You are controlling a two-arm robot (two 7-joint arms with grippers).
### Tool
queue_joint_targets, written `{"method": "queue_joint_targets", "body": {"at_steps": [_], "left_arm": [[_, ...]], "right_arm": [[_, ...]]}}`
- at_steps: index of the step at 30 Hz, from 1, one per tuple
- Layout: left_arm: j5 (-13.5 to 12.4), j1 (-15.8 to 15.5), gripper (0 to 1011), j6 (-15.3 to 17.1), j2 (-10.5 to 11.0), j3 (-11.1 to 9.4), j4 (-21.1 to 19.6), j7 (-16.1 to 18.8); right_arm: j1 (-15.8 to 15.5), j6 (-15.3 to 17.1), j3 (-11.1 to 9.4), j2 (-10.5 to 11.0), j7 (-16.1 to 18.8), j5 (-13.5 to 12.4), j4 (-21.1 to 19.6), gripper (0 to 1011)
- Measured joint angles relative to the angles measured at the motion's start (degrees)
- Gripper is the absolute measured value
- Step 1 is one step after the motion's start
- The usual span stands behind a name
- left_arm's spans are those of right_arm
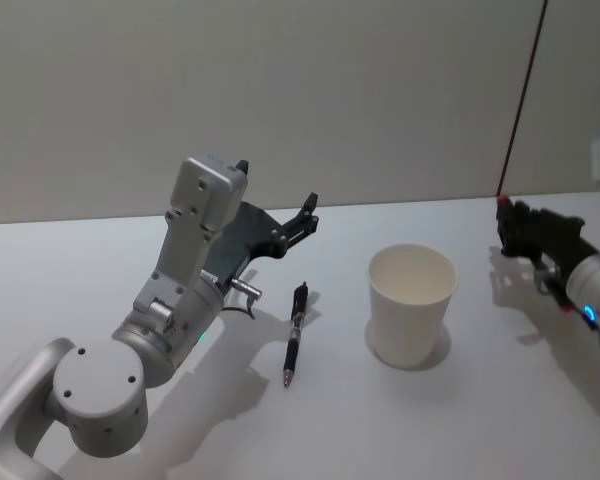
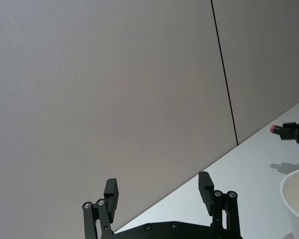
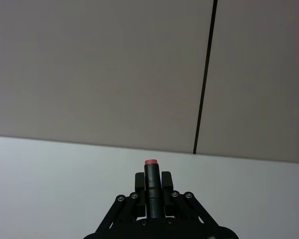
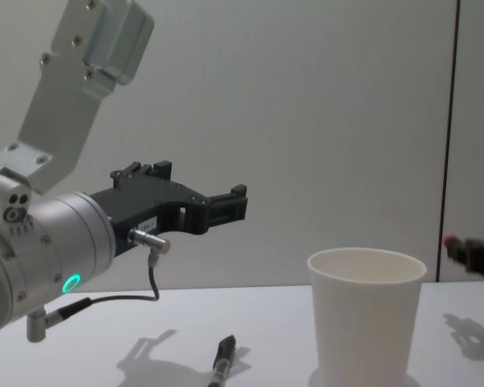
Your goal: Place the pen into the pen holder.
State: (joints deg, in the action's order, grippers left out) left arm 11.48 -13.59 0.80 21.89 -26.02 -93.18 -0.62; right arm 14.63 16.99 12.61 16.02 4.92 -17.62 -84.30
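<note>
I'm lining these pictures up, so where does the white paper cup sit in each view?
Head view: the pen holder stands right of centre, right of the pen.
Chest view: lower right, seen side-on.
Left wrist view: its rim curves in past the open left pincer.
Right wrist view: the right pincer, shut on a red-tipped stick.
Shared landmark: the dark wall seam.

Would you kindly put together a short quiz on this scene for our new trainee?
1. True or false: the pen is already inside the pen holder.
2. Which gripper has open jaws: A, the left gripper, or B, the right gripper?
3. Fill in: the right gripper is shut on a dark, ___-tipped stick.
Key: 1 false, it lies on the table beside it; 2 A; 3 red.
</note>
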Motion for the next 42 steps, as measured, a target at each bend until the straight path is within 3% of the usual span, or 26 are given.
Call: {"method": "queue_joint_targets", "body": {"at_steps": [24,31,42], "left_arm": [[0.0,0.0,1001,0.0,0.0,0.0,0.0,0.0],[0.0,0.0,1001,0.0,0.0,0.0,0.0,0.0],[0.0,0.0,1001,0.0,0.0,0.0,0.0,0.0]], "right_arm": [[4.8,-15.2,-0.6,-2.1,-1.7,3.7,-0.3,185],[4.8,-16.1,-0.3,-2.4,-0.2,3.1,-0.9,185],[3.9,-16.0,1.0,-3.3,4.9,0.5,-2.8,184]]}}
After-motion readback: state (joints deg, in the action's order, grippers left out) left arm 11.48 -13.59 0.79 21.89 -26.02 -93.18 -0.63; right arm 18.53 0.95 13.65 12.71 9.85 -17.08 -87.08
